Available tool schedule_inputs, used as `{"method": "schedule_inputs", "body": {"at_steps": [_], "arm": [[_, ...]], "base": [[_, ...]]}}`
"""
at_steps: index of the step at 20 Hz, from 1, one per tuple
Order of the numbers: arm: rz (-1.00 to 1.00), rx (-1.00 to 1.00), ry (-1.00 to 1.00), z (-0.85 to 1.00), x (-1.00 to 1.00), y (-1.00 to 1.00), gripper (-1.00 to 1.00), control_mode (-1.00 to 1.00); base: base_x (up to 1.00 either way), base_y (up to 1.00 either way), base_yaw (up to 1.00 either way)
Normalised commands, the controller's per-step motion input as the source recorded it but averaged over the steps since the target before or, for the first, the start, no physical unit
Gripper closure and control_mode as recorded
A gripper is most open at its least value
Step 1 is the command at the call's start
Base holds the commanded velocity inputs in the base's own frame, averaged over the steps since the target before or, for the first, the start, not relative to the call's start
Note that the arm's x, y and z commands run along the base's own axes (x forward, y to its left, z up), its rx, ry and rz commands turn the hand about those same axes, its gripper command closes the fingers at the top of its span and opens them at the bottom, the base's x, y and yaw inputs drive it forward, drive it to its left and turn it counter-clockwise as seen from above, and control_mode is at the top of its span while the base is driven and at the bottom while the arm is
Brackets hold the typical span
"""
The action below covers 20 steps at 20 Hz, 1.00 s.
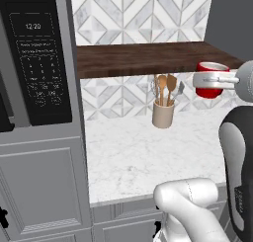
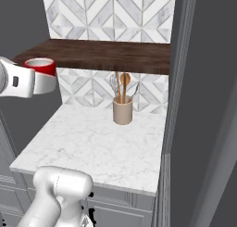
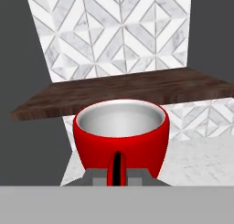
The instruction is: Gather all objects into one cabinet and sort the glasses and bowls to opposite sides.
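Observation:
A glossy red cup with a white inside hangs in the air just below the right end of the dark wooden shelf. My gripper is shut on it from the side. In the right base view the red cup sits against my gripper at the far left, level with the shelf's front edge. The hand view looks over the red cup, with its rim up and level, right in front of my gripper. The bowl, the cream cup and the glass-door cabinet are out of view.
A beige utensil crock with wooden spoons stands at the back of the marble counter, under the shelf. A black microwave is built into the tall grey unit on the left. A tall grey panel bounds the counter's right side.

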Motion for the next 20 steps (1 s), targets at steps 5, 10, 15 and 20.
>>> {"method": "schedule_inputs", "body": {"at_steps": [5,10,15,20], "arm": [[0.03,-0.02,0.00,-0.17,-0.02,0.00,1.00,-1.00],[0.01,-0.01,0.00,-0.03,0.00,0.00,1.00,1.00],[0.00,0.00,0.00,0.00,0.00,0.00,1.00,1.00],[0.00,0.00,0.00,0.00,0.00,0.00,1.00,1.00]], "base": [[0.00,0.00,0.00],[-0.48,0.04,0.00],[-1.00,0.73,-0.09],[-0.76,0.96,-0.49]]}}
